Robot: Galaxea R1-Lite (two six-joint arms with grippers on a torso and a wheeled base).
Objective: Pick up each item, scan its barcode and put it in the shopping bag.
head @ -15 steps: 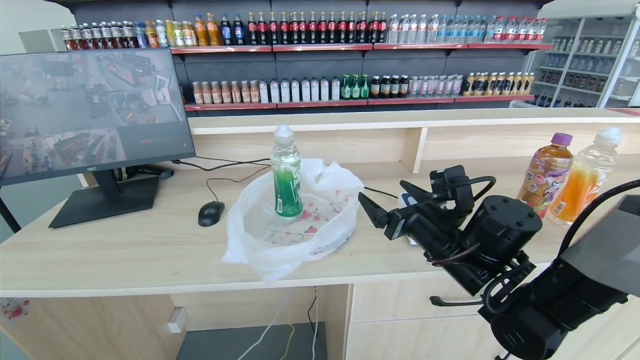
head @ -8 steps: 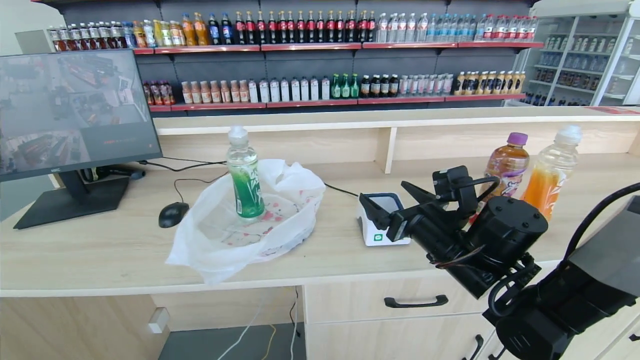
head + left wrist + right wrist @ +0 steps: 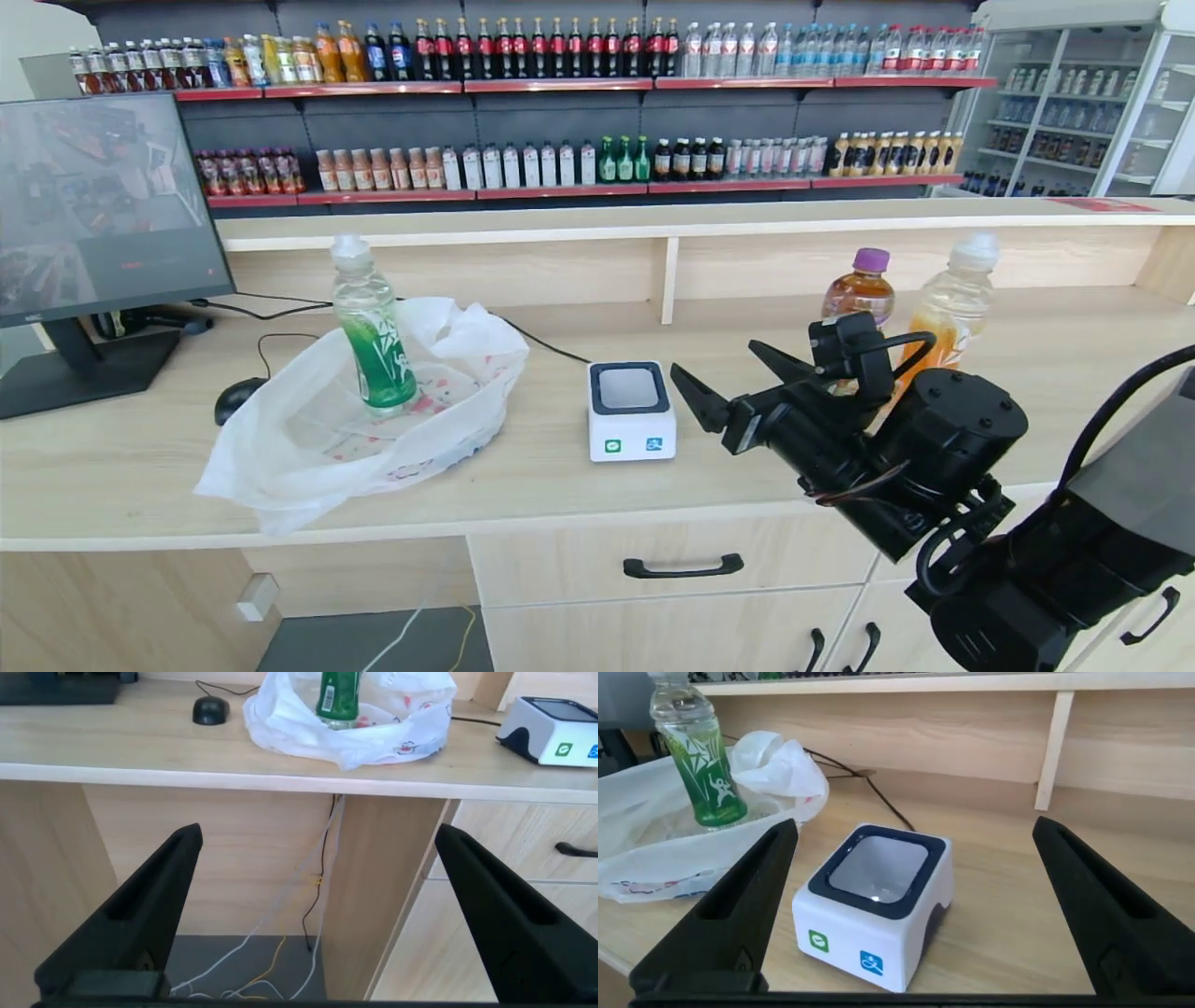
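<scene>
In the head view two full drinks stand upright on the tabletop (image 3: 560, 471) at about 2 o'clock from the scanner (image 3: 630, 411). One is a purple-capped bottle (image 3: 861, 291) of amber drink with a printed label. Just beside it, at its 3 o'clock, is a white-capped bottle (image 3: 957, 301), clear above and orange below. Both probably feel fairly heavy for their size, with thin plastic walls that give under a squeeze and slick labels. They are tall and narrow, so likely easy to tip. The safest hold looks to be mid-body, below the shoulder, leaving the barcode uncovered. The right hand (image 3: 715, 360) hangs empty with fingers spread at 3 o'clock from the scanner, in front of those two bottles. At 9 o'clock from the scanner a green bottle (image 3: 373, 331) stands upright inside the crumpled white shopping bag (image 3: 280, 457). In the left wrist view the left hand (image 3: 318, 835) is spread wide and holds nothing. It sits below the tabletop edge and faces the cabinet front. In the right wrist view the scanner sits framed between the spread fingers with its glass window facing up, and the bagged green bottle stands beyond it.
</scene>
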